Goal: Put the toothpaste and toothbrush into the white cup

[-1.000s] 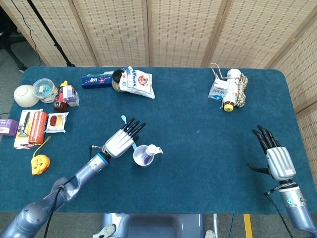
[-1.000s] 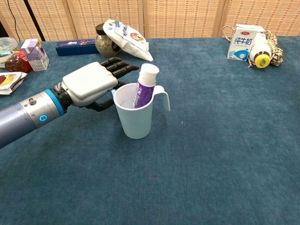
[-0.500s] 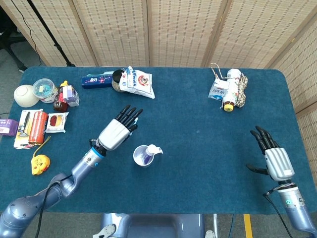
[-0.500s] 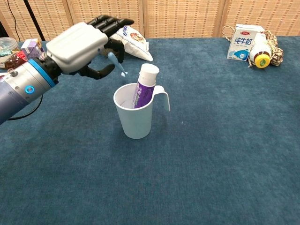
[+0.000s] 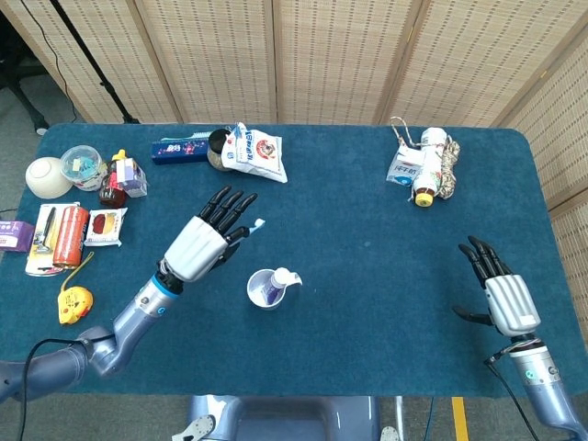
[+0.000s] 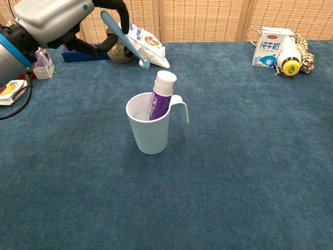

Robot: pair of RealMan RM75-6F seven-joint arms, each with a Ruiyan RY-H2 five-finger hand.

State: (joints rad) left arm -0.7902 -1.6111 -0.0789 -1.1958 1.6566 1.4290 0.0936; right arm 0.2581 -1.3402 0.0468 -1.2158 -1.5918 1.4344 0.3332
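The white cup [image 5: 263, 292] [image 6: 147, 136] stands mid-table with a purple toothpaste tube [image 5: 278, 281] [image 6: 161, 96] upright inside it. My left hand [image 5: 201, 243] [image 6: 56, 18] hovers above and to the left of the cup, holding a light blue toothbrush [image 6: 124, 38] whose head [image 5: 258, 223] points down and right, clear of the cup rim. My right hand [image 5: 501, 295] hangs open near the table's right front edge, holding nothing; the chest view does not show it.
A snack bag [image 5: 256, 151], a jar [image 5: 219, 147] and a blue box [image 5: 179, 150] lie at the back left. Several small items, among them a bowl [image 5: 44, 176] and a yellow tape measure [image 5: 73, 303], crowd the left edge. A milk carton with a bottle [image 5: 418, 165] sits back right.
My left hand has risen from beside the cup up and to the left, carrying the toothbrush with it. The right hand has drifted slightly toward the front.
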